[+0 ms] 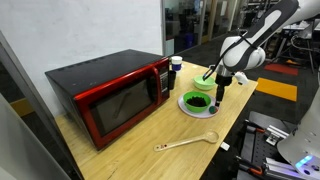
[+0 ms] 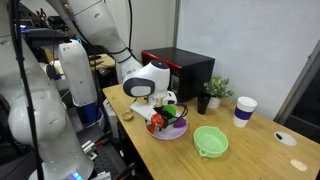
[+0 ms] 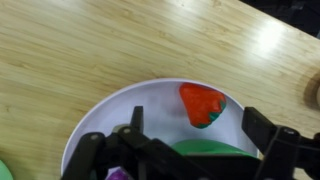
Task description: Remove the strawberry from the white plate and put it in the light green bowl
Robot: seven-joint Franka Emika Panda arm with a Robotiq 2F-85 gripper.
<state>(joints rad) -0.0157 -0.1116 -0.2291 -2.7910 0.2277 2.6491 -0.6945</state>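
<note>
the gripper (image 3: 190, 128) hangs just above the white plate (image 3: 120, 115) with its jaws spread open and holding nothing. the strawberry (image 3: 202, 104) lies on the plate, and in the wrist view it shows between the two fingers, just beside the rim of a darker green bowl (image 3: 212, 150) that also sits on the plate. in an exterior view the light green bowl (image 2: 210, 141) stands on the wooden table (image 2: 250, 150) near the plate, apart from it. a red microwave (image 1: 110, 95) and a wooden spoon (image 1: 188, 141) share the table.
</note>
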